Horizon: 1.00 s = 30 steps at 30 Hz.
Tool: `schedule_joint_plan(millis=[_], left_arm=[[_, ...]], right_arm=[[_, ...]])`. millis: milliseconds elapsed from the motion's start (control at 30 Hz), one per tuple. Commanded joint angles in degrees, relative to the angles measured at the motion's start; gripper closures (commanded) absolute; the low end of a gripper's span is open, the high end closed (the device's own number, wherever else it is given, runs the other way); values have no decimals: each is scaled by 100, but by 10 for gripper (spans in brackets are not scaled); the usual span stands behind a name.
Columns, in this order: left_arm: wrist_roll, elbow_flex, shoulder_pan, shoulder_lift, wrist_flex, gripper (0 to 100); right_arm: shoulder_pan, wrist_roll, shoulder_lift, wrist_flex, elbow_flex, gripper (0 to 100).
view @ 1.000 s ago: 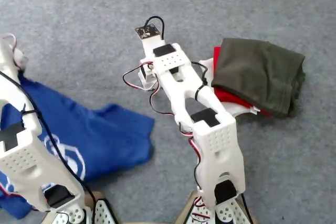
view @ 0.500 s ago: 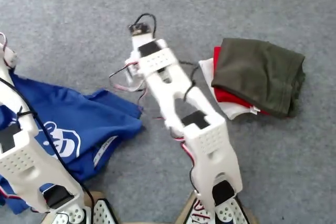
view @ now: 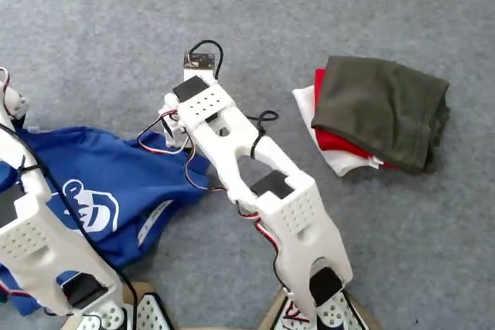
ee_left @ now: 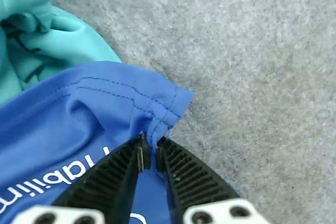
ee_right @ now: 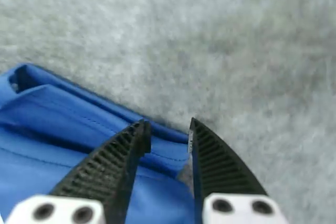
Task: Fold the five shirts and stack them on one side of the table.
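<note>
Blue polyester-looking cloth is what I have in hand: the blue shirt lies crumpled at about eight o'clock on the grey felt table, with its white print facing up. My left gripper is clamped on a stitched hem corner of that shirt, the cloth pinched between the two fingertips. A teal shirt lies bunched just beside that corner, touching the blue one. My right gripper hovers over the blue shirt's opposite edge, near the middle of the table. Its fingers are a little apart, and the hem and some bare felt show through the gap. At three o'clock sits the folded stack. An olive shirt is on top, with a red shirt under it and a white shirt at the bottom. The edges of the two lower shirts peek out on the nine o'clock side.
</note>
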Motion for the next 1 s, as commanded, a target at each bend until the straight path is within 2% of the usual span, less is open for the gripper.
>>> schedule_joint_plan(millis=[0, 167, 333, 567, 967], left_arm=[[-62, -31, -84, -334, -26, 970], [-62, -13, -101, -334, -26, 970], [-62, -13, -101, -334, -26, 970], [-62, -13, -110, -334, -26, 970], [-62, -4, -338, -334, -18, 970]], right_arm=[[-9, -316, -57, 281, -277, 861], [-88, -818, -84, 571, -277, 861], [-334, -897, -57, 1046, -462, 861], [-580, -1196, -31, 826, -479, 861], [721, -1196, -681, 879, -523, 864]])
